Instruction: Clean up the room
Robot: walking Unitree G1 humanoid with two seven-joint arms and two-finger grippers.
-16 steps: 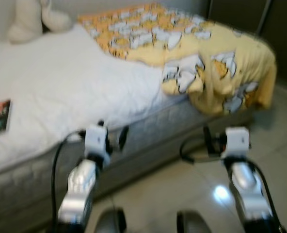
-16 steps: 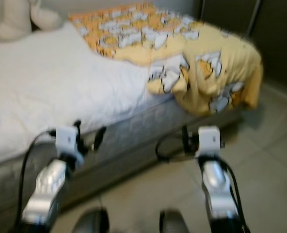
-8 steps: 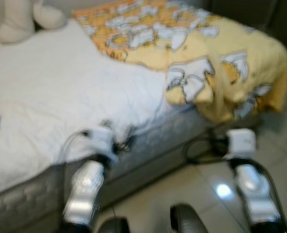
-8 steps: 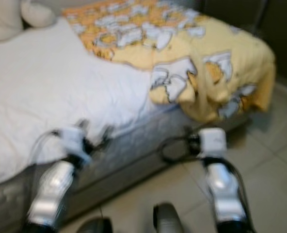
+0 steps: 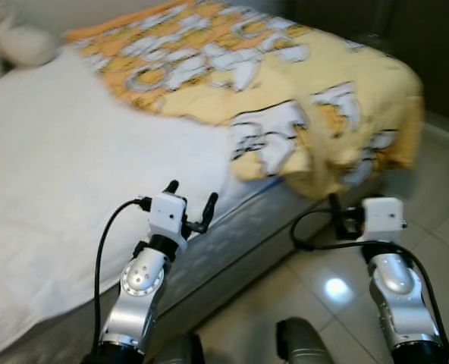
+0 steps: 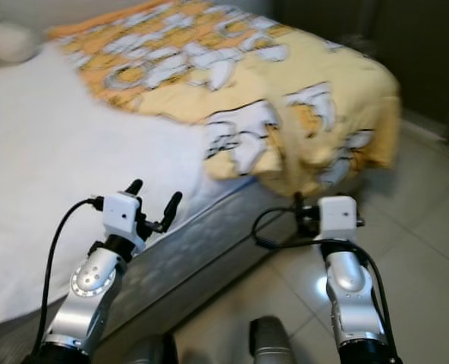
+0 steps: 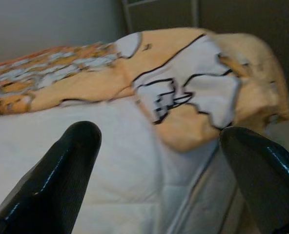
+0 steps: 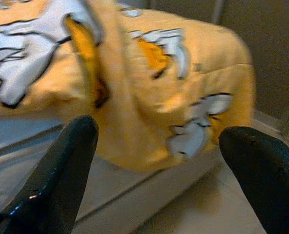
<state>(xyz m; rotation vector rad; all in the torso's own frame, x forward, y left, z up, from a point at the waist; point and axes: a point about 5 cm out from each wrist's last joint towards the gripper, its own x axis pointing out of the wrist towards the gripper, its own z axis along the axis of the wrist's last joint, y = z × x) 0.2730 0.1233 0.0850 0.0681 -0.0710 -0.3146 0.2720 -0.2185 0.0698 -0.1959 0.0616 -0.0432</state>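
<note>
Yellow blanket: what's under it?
The yellow blanket lies on the white sheet and hangs over the grey mattress edge. Whatever else it covers is hidden.

Your bed (image 5: pixel 232 235) and what's on it
You see a white sheet (image 5: pixel 65 174) and a yellow blanket (image 5: pixel 285 91) hanging over the end.

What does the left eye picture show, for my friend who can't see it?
A yellow cartoon-print blanket lies bunched over the far corner of a bed with a white sheet. The robot's left tool, fingers open, is at the mattress edge; its right tool is over the tiled floor.
</note>
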